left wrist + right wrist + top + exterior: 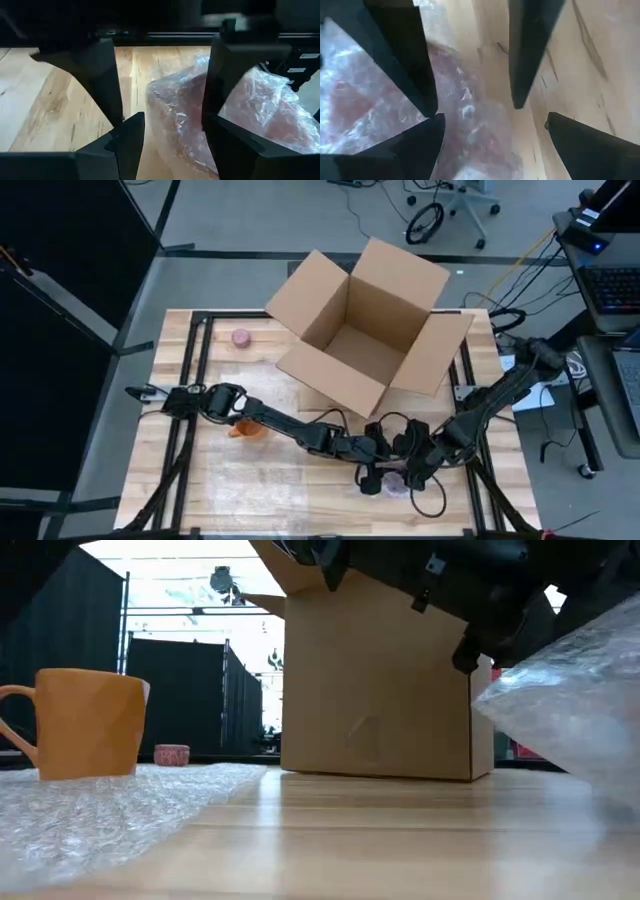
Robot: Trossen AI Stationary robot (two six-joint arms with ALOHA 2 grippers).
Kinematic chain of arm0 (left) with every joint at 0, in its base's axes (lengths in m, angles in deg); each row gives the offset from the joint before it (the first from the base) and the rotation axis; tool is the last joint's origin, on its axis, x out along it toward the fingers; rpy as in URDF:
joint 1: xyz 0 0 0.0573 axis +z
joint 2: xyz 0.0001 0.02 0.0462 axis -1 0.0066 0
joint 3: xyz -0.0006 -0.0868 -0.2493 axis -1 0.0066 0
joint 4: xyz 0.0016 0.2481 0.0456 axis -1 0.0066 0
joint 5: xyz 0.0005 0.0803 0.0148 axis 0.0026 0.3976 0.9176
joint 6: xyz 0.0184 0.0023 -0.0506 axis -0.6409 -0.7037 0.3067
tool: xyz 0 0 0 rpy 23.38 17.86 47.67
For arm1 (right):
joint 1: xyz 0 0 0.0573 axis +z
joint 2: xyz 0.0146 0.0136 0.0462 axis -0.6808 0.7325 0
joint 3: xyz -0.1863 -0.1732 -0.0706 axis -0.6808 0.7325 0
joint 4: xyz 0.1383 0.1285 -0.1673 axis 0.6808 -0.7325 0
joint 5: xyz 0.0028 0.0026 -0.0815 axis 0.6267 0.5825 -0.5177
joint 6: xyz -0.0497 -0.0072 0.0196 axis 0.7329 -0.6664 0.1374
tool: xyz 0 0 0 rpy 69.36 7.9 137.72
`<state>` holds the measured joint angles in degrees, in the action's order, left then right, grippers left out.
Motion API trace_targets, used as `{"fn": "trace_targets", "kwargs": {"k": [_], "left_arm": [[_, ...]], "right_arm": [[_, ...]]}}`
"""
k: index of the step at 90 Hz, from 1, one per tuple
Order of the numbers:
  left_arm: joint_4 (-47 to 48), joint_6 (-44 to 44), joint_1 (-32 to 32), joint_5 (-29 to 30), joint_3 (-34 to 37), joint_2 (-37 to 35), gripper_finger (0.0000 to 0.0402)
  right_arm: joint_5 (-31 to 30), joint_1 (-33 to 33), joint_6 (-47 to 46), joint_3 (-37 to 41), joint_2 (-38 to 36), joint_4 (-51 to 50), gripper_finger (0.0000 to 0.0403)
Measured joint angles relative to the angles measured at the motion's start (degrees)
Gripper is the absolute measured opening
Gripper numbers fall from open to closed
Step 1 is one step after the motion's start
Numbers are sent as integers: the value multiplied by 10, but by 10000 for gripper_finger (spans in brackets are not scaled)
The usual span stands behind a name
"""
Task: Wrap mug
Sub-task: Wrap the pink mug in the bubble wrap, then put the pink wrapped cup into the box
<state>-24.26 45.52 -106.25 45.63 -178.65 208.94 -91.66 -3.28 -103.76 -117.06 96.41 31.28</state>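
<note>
1. Progress: one pinkish mug (pixel 175 107) sits already swathed in bubble wrap (pixel 260 107) at the near edge of the desk (pixel 200 480), right of centre. Both claws are on it, so I judge this wrap is at the tucking/finishing stage, not done.
2. Left: the orange mug (pixel 85 725) stands bare and upright on a flat bubble-wrap sheet (pixel 120 805), left-centre of the desk, handle out to its side. If it's also to be wrapped, that job hasn't begun. Nothing shows inside the cardboard box (pixel 365 330) as far as the high view tells.
3. Left claw (pixel 167 127): arm reaches across from the left, fingers apart, straddling one end of the bundle. One finger sits beside the wrap, the other lies over it. Not clamped.
4. Right claw (pixel 475 112): comes in from the right, fingers also apart, one over the wrapped lump, the other over bare wood beside it. Not gripping either, by the look.
5. The bundle: lumpy, crinkled, translucent plastic w/ pink-red showing through. Mug shape is blurred by the wrap, so can't tell upright vs on its side. Loose film billows up by the right arm in the low view.
6. Also: a small pink pot (pixel 241 337) far-left near the box, well apart from the work.
</note>
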Motion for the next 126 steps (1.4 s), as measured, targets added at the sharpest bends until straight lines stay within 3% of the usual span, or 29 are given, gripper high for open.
{"fn": "trace_targets", "kwargs": {"k": [31, 79, 88, 110, 126], "left_arm": [[-5, 0, 0, 2, 0, 0, 193], [-9, -2, 0, 3, 0, 0, 193], [-5, -2, 0, 2, 1, 0, 193], [-11, 0, 0, 1, 0, 0, 193], [-7, 19, 0, 4, 1, 0, 193]], "right_arm": [[-6, -7, -4, -4, 70, 9, 336], [-1, -6, 17, -7, -59, -28, 336], [-19, -6, 5, -7, -34, -23, 336], [0, -5, -5, -12, 75, 4, 336], [5, -6, -19, -13, 108, 18, 335]]}}
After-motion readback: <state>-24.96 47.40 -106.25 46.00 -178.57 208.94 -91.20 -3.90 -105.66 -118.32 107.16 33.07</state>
